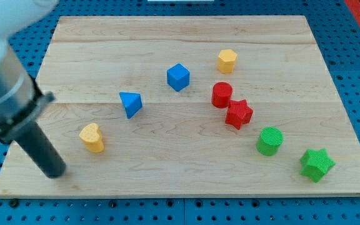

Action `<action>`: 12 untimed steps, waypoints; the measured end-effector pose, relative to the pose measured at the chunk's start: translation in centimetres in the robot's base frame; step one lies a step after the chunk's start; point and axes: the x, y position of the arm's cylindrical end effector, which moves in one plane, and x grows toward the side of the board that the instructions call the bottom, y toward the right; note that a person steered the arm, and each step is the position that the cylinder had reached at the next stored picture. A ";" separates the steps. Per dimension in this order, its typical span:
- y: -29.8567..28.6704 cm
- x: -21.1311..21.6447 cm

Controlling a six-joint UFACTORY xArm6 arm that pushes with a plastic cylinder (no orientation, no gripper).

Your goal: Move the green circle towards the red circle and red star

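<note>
The green circle (270,140) stands on the wooden board at the lower right. The red star (238,114) lies just up and left of it, a small gap apart. The red circle (222,94) touches the red star's upper left. My tip (55,172) rests on the board at the view's lower left, far from the green circle and just left of and below the yellow heart (92,137).
A green star (317,164) sits at the lower right corner. A blue triangle (130,103) and a blue cube (178,77) lie mid-board. A yellow hexagon-like block (227,60) is above the red circle. The board's edge (180,195) runs along the bottom.
</note>
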 end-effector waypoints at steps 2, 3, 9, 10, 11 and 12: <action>18.3 0.7; 23.6 -0.3; 35.2 -5.2; 35.8 -6.9; 35.8 -9.9; 37.5 -12.1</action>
